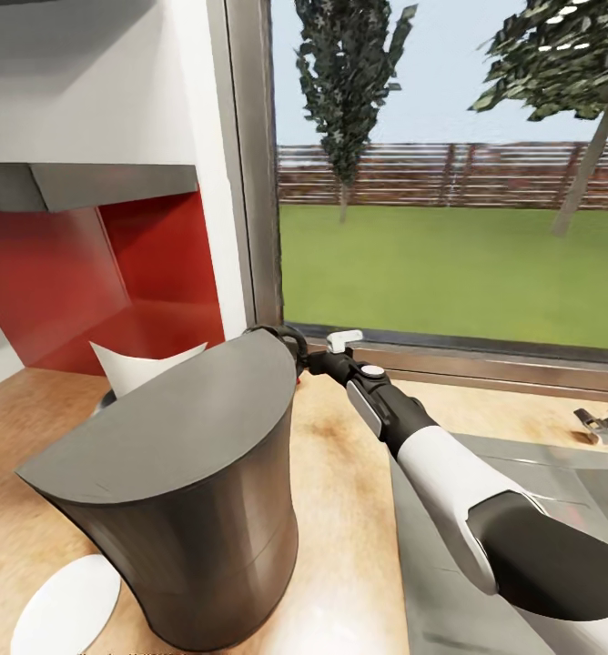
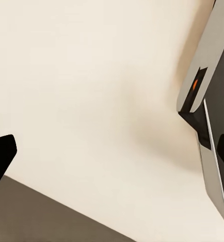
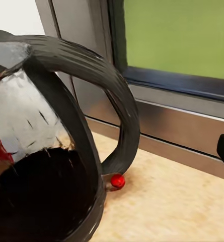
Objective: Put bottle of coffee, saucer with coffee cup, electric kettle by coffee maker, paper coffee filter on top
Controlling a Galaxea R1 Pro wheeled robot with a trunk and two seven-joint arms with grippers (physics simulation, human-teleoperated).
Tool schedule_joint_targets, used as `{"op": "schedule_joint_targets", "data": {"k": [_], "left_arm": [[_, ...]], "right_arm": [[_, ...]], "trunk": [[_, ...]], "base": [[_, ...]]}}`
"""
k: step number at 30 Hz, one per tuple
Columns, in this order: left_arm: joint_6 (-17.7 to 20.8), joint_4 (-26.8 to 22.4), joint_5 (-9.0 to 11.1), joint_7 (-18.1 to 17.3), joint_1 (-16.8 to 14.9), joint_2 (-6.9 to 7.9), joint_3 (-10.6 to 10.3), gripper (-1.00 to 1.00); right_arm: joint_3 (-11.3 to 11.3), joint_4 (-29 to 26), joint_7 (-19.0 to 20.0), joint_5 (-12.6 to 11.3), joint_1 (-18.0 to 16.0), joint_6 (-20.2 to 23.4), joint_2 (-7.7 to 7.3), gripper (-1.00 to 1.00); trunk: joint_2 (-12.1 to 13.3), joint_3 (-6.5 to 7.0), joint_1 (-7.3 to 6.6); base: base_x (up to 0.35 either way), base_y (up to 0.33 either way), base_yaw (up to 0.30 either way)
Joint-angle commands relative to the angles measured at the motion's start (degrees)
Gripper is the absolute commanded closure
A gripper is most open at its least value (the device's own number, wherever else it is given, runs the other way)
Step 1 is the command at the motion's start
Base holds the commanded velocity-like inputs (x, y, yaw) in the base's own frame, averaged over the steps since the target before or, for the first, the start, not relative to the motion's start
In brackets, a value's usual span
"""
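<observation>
On the bench (image 1: 349, 509), your right gripper (image 1: 297, 353) sits at the coffee maker's (image 1: 177, 491) one o'clock, touching the electric kettle (image 3: 51, 166) handle; whether it grips, you can't tell.

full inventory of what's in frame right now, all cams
coffee maker: 1, dark grey, on the countertop, nearest the head camera
paper coffee filter: 1, white, behind the coffee maker's top; contact unclear
saucer: 1, white, flat on the countertop left of the coffee maker's base
electric kettle: 1, dark see-through body, black handle, on the countertop by the window frame
kitchen countertop: 1, light tan wood grain
window: 1, grey frame, lawn, trees and fence outside
faucet: 1, metallic, right edge over the sink
right arm: 1, white and black, reaching behind the coffee maker
</observation>
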Motion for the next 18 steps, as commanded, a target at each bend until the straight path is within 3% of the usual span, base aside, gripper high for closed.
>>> {"op": "schedule_joint_targets", "data": {"k": [1, 18], "left_arm": [[0.0, -0.1, 0.0, 0.0, 0.0, -0.02, 0.4, -1.0], [-0.1, 0.0, 0.0, 0.0, 0.0, -0.02, 0.4, -1.0]], "right_arm": [[0.2, 0.0, 0.0, -0.5, 0.0, 0.3, -0.01, -1.0], [0.2, -0.1, -0.1, -0.4, 0.0, 0.3, -0.08, -1.0]], "trunk": [[-0.1, -0.08, 0.01], [-0.1, -0.8, 0.01]], "base": [[0.0, 0.0, 0.062], [0.0, 0.0, 0.006]]}}
